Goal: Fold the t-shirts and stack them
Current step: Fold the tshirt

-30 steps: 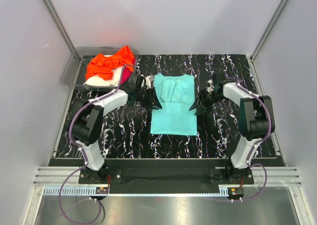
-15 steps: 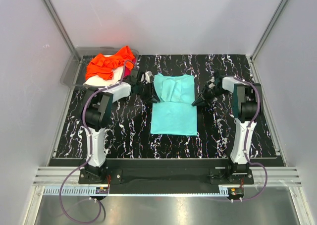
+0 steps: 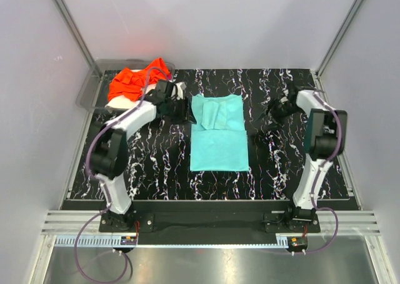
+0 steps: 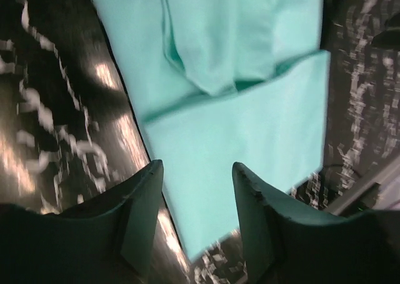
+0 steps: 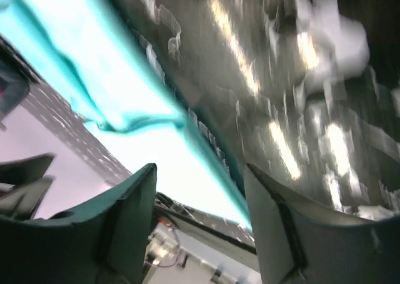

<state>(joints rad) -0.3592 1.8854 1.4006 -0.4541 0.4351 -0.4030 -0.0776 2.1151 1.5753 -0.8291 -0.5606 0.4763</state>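
A turquoise-teal t-shirt (image 3: pixel 218 132) lies flat in the middle of the black marbled table, its sleeves folded in over the chest. It fills the top of the left wrist view (image 4: pixel 237 77) and shows blurred in the right wrist view (image 5: pixel 94 77). My left gripper (image 3: pixel 181 114) is open and empty just left of the shirt's upper edge (image 4: pixel 197 174). My right gripper (image 3: pixel 272 112) is open and empty to the right of the shirt, apart from it (image 5: pixel 200 177). A bright orange shirt (image 3: pixel 137 79) lies crumpled at the back left, on a cream-white one with a magenta-red one beside it.
A grey plastic tray (image 3: pixel 87 90) holds the shirt pile at the back left corner. The black marbled table (image 3: pixel 156 165) ends in a metal rail at the near edge. Pale walls close in the back and both sides.
Both grippers have pulled back from the teal shirt's sides towards the far part of the table, the left one further left and the right one further right. The shirt lies as before.
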